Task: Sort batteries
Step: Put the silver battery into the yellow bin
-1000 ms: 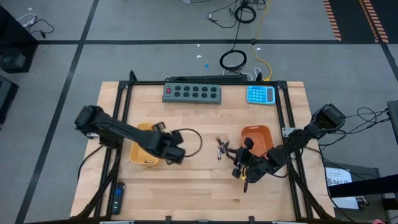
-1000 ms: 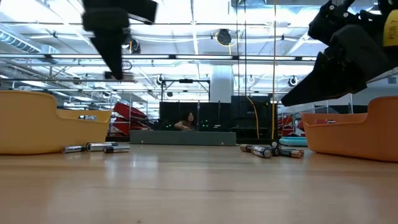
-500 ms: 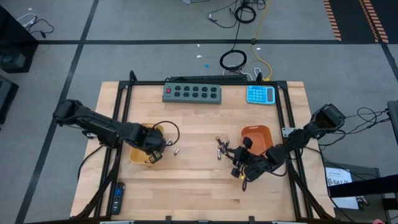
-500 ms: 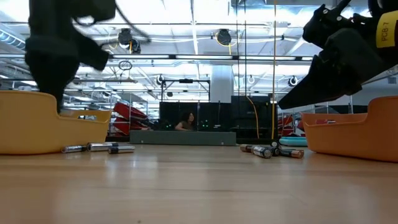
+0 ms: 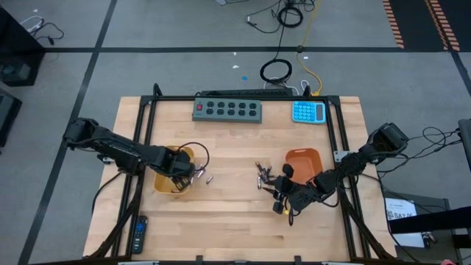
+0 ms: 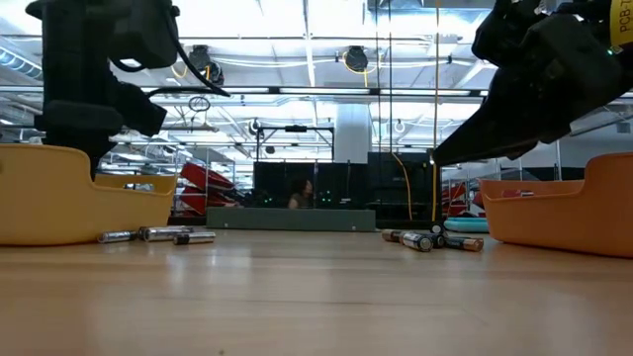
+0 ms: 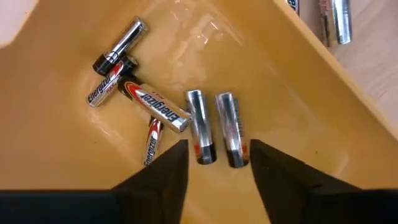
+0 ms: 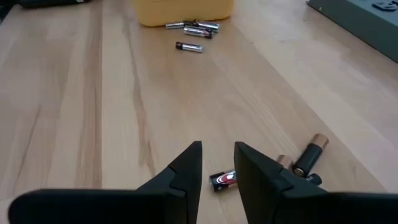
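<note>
My left gripper (image 5: 184,177) (image 7: 217,146) hangs open over the yellow tray (image 5: 165,185). Several silvery batteries (image 7: 200,127) lie on the tray floor, two of them side by side just beyond my fingertips. More batteries (image 5: 204,177) (image 6: 148,235) lie on the table beside that tray. My right gripper (image 5: 280,195) (image 8: 219,146) is open with a narrow gap, near a loose cluster of batteries (image 5: 263,175) (image 6: 430,239) left of the orange tray (image 5: 303,162). A dark battery (image 8: 222,179) lies on the wood in line with that gap.
A grey power strip (image 5: 227,110) and a blue calculator (image 5: 308,112) sit at the table's far edge. A black remote (image 5: 138,234) lies at the near left corner. Wood with loose batteries on it stretches between the two trays. A person (image 6: 302,190) shows far off in the room.
My left gripper has moved left and down and now hangs over the yellow tray. My right gripper has shifted slightly toward the battery cluster.
</note>
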You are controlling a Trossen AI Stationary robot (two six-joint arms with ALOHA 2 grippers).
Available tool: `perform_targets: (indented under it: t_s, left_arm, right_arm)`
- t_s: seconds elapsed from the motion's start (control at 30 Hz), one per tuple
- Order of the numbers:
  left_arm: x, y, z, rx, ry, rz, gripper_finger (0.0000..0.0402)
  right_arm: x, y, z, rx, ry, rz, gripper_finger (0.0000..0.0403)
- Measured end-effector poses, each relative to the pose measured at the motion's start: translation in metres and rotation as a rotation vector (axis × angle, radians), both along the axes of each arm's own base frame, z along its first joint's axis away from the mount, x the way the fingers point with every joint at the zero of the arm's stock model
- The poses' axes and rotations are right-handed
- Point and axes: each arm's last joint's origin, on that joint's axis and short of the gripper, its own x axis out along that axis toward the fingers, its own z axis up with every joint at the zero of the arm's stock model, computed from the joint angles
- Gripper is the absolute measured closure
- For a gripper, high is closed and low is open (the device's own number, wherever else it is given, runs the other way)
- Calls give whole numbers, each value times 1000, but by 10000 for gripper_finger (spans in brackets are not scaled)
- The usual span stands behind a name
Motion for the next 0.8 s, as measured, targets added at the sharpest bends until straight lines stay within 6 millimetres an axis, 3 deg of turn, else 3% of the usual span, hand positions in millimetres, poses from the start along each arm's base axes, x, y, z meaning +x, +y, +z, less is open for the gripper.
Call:
perform_targets:
  t_s: [0.13, 0.37, 0.43, 0.8]
  left_arm:
    - [7, -1, 11, -5, -28, -19, 195]
    - [34, -7, 62, 102, -216, -82, 195]
    - [44, -12, 67, 109, -266, -106, 195]
    - [121, -48, 17, 108, -143, -326, 195]
  right_arm:
    - [0, 0, 0, 0, 1, 0, 319]
    - [0, 0, 0, -1, 1, 0, 319]
    - [0, -1, 0, 0, 1, -4, 319]
    - [2, -4, 0, 0, 1, -13, 319]
